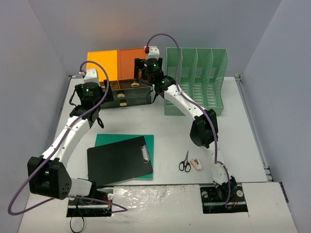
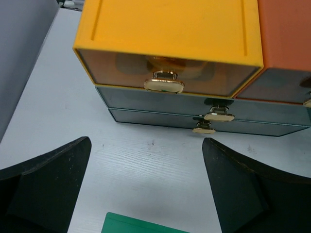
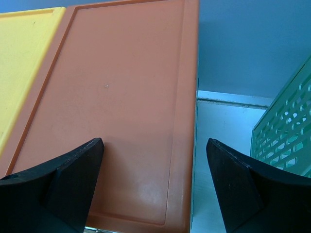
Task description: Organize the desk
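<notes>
The desk (image 1: pixel 243 141) is a white tabletop between grey-lilac walls. On it lie a black clipboard (image 1: pixel 119 160) on a green folder (image 1: pixel 146 141), scissors (image 1: pixel 185 162) and a small pink-white item (image 1: pixel 196 164). My left gripper (image 1: pixel 95 118) is open and empty, high over the desk (image 2: pixel 63 97) by the front of the drawer unit's yellow end. In the left wrist view the left gripper (image 2: pixel 146 150) holds nothing. My right gripper (image 1: pixel 140 64) is open and empty above the orange drawer top (image 3: pixel 121 107). It also shows in the right wrist view (image 3: pixel 154 145).
The drawer unit (image 1: pixel 119 73) with yellow and orange tops stands at the back, its gold handles (image 2: pixel 164 85) facing forward. The green slotted file rack (image 1: pixel 197 80) stands to its right, and its edge shows in the right wrist view (image 3: pixel 286 131). Walls close in left, right and behind.
</notes>
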